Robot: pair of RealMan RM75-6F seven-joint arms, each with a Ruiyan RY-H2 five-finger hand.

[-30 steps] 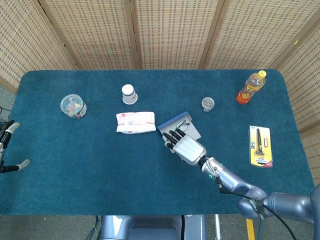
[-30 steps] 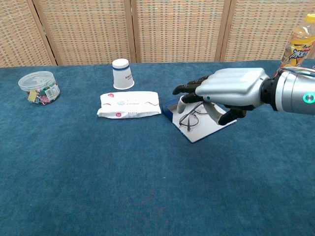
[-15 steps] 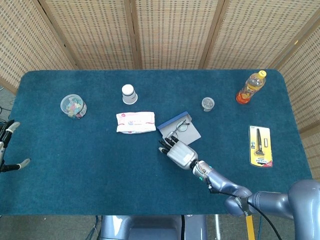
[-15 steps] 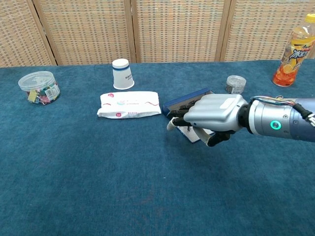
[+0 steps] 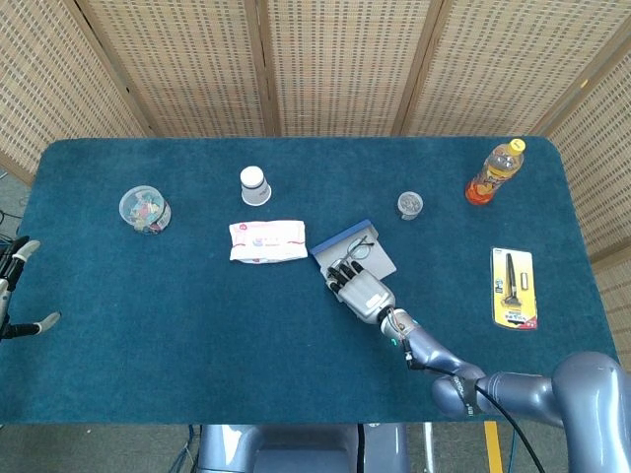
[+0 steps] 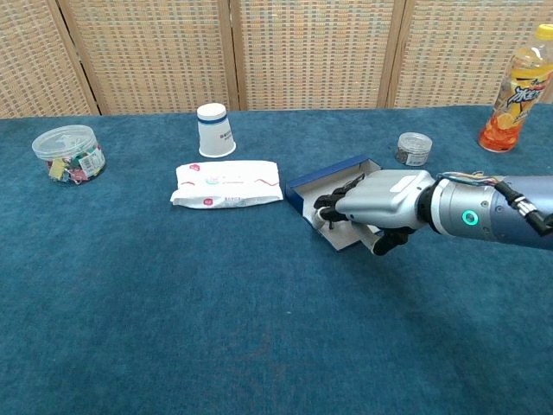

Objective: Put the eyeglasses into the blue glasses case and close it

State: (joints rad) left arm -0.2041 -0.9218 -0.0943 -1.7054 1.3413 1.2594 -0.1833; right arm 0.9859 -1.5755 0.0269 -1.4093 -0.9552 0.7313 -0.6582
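1 silver right hand (image 6: 380, 197) over open blue glasses case (image 5: 352, 250) on blue-carpeted bench (image 5: 197, 315); fingers (image 6: 333, 203) curled onto thin-framed eyeglasses (image 5: 361, 245), grip unclear. Left hand (image 5: 12, 286) at bench edge, fingers spread, holding nothing.

Paper cup (image 5: 254, 184); wipes pack (image 5: 267, 239); clip jar (image 5: 145, 209); orange bottle (image 5: 494, 172); blister pack (image 5: 513, 287)

This looks like a robot test or lab space made up as a staged tabletop. A table covered in dark blue carpet-like cloth (image 5: 148, 325) stands before folding woven-rattan screens in wooden frames (image 5: 335, 59), which close off the far side. Unrelated small goods lie scattered across it.
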